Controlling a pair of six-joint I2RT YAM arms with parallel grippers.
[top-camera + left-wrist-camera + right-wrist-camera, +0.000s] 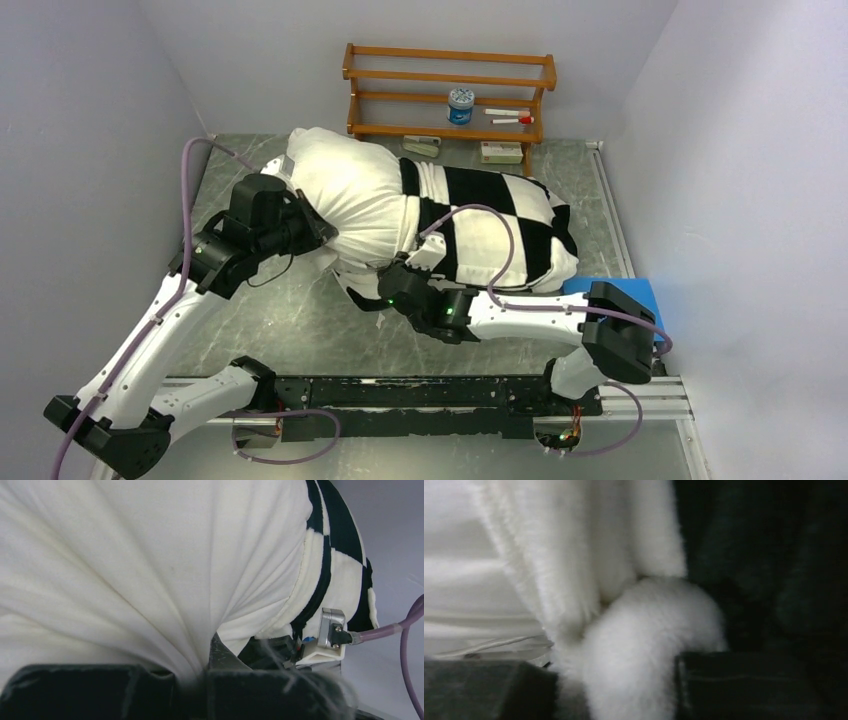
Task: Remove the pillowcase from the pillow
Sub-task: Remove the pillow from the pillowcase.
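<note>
At the left of the worktop (pixel 290 325), the left jaws are shut tight on a gather of the pillow (pixel 350 185). In the left wrist view, plain white cloth fans out in creases from the pinch. That left half of the pillow is bare and plump, lying across the middle of the worktop with its end toward the back left corner.

Just right of the pinch, at the near side of the pillow, the right jaws sit at the open edge of the pillowcase (pixel 500 222). A fuzzy white fold lies between them in the right wrist view, with the fingers a little apart on either side. Whether they are biting on it or only straddling it, I cannot tell.

The pillowcase covers only the right half of the pillow, its black-and-white squares bunched there. By my reckoning the task is about half done. The cover is off one end and has yet to be drawn off the other, toward the blue pad (pixel 640 290) at the right edge.

At the back stands a wooden shelf (pixel 450 53) holding a small tub (pixel 461 106) and two pens (pixel 512 118), with two small boxes (pixel 500 152) at its foot. The tub has a blue label, but nothing on it or the boxes is large enough to read.
</note>
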